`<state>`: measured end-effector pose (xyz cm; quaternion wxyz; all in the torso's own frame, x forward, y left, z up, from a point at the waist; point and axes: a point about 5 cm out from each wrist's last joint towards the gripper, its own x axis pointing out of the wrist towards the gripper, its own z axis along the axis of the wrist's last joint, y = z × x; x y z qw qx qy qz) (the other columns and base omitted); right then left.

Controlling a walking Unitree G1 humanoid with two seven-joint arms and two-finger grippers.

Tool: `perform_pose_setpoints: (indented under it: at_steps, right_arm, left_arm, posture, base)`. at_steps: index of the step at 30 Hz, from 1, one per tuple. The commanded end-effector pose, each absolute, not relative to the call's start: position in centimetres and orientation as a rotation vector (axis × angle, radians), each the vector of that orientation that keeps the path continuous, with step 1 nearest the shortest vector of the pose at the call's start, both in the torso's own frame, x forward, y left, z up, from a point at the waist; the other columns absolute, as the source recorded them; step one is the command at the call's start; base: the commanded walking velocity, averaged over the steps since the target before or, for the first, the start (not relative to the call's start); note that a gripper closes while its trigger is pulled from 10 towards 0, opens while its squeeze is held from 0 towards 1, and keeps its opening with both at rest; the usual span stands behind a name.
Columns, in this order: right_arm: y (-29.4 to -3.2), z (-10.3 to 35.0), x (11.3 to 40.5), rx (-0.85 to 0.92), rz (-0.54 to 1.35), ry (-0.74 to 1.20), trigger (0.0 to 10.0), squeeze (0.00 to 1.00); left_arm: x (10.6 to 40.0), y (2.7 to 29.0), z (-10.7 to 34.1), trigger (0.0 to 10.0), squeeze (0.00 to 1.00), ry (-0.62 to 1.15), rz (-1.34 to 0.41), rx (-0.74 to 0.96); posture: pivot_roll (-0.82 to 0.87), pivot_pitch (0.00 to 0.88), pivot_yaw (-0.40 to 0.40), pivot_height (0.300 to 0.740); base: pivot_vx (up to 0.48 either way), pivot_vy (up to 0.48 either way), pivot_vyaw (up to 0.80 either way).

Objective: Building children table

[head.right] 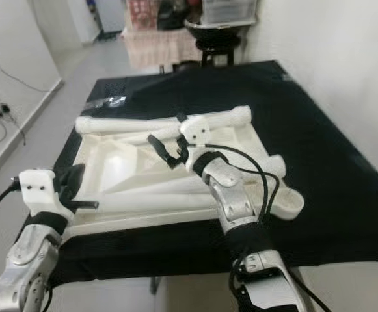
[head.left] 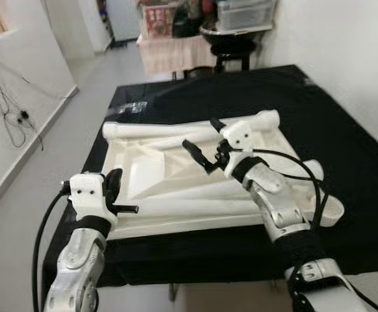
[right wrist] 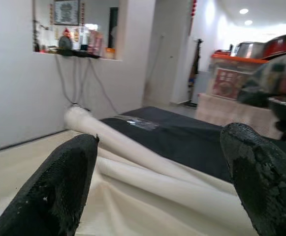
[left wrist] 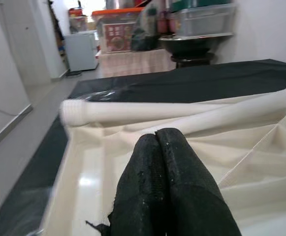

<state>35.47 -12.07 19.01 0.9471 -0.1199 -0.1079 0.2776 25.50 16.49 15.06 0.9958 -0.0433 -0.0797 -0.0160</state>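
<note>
A white children's tabletop [head.left: 175,195] lies upside down on the black-covered table [head.left: 345,130]. Two long white legs [head.left: 156,131] rest side by side along its far edge, and two more white legs lie lengthwise across its near part. My right gripper [head.left: 202,140] hovers open over the middle of the tabletop, just short of the two far legs [right wrist: 147,160], with nothing between its fingers. My left gripper [head.left: 114,183] is shut and empty at the tabletop's near left corner. In the left wrist view its closed fingers [left wrist: 157,162] point across the panel toward the legs [left wrist: 133,112].
A strip of clear tape lies on the black cover beyond the legs. A dark stool carrying a plastic box [head.left: 231,32] stands behind the table. A white wall runs close along the right. Open grey floor [head.left: 45,162] and wall cables [head.left: 13,117] are on the left.
</note>
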Motion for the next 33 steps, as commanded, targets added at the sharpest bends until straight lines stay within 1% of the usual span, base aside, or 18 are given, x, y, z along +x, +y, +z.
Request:
perform_pose_setpoints:
  at_steps: [1,7,11,15,17,25,29,33]
  right_arm:
    - [-12.1,18.5,35.4,-0.249,0.565,-0.211,10.0,0.0]
    - [-11.9,18.3,35.3,-0.266,0.581,-0.201,10.0,0.0]
    - [-11.5,17.4,35.0,-0.315,0.617,-0.159,10.0,0.0]
    - [-11.4,17.3,35.0,-0.319,0.62,-0.154,10.0,0.0]
    - [-11.3,17.0,34.8,-0.34,0.644,-0.138,10.0,0.0]
    - [-11.1,16.2,34.5,-0.379,0.671,-0.1,10.0,0.0]
    - [-10.7,15.7,34.3,-0.442,0.696,-0.075,10.0,0.0]
    - [-10.7,15.7,34.2,-0.452,0.698,-0.075,10.0,0.0]
  left_arm:
    - [25.3,16.3,14.4,10.0,0.0,-0.125,-0.042,-0.08]
    - [25.2,16.2,14.1,10.0,0.0,-0.114,-0.041,-0.08]
    - [25.0,16.1,13.6,10.0,0.0,-0.088,-0.048,-0.081]
    - [25.0,16.1,13.6,10.0,0.0,-0.088,-0.049,-0.082]
    - [24.8,16.1,13.4,10.0,0.0,-0.08,-0.048,-0.11]
    - [24.8,16.0,13.1,10.0,0.0,-0.066,-0.042,-0.127]
    - [25.0,16.2,12.8,10.0,0.0,-0.055,-0.022,-0.143]
    - [25.0,16.2,12.8,10.0,0.0,-0.051,-0.02,-0.14]
  posture:
    - [-0.03,0.0,0.069,0.74]
    - [-0.03,0.0,0.067,0.74]
    - [-0.03,0.0,0.066,0.74]
    - [-0.03,0.0,0.066,0.74]
    - [-0.03,0.0,0.062,0.74]
    - [-0.04,0.0,0.063,0.74]
    - [-0.04,0.0,0.064,0.74]
    - [-0.04,0.0,0.064,0.74]
  base:
    - [0.255,0.0,0.0]
    - [0.257,0.0,0.0]
    - [0.0,0.0,0.0]
    - [0.0,0.0,0.0]
    - [0.0,-0.454,0.0]
    - [0.0,-0.45,0.0]
    - [0.0,0.0,0.0]
    - [0.0,0.0,0.0]
